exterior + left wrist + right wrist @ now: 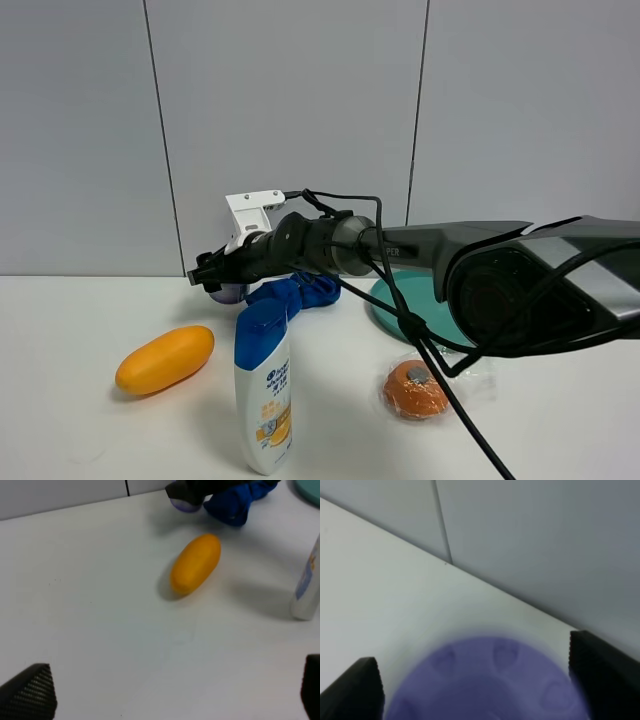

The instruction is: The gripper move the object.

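1. Two black fingertips (27, 692) of the left gripper (170, 695) are showing at the near edge of the left wrist view. They are standing wide apart with only bare table (100, 630) between them, so this claw is spread and holding nothing.
2. Shampoo bottle (263, 400), white with a blue cap, is standing upright nearest the exterior high camera.
3. Orange round thing in clear wrap (415, 390) is lying at 3 o'clock of the bottle, apart from it.
4. Yellow-orange oval fruit (165, 359) is lying on its side at 9 to 10 o'clock of the bottle, also apart.
5. Teal plate (425, 310) is sitting at 1 to 2 o'clock of the bottle, with the dark arm and its cables partly covering it.
6. Blue cloth (295, 293) is lying bunched at 12 o'clock, just behind the bottle cap.
7. Lilac jar (228, 293) is sitting at 11 o'clock of the bottle, just beside the cloth and near the wall. The claw above is mostly hiding it, and I cannot tell whether it is touching the table.
8. Right gripper (212, 272) is reaching across from the right side of the exterior high view and straddling the jar. In the right wrist view the blurred perforated lid is filling the whole gap between both fingers (352, 692) and appearing to meet each, so the claw is gripping the jar.
9. Grey panelled wall (300, 100) is standing behind everything.
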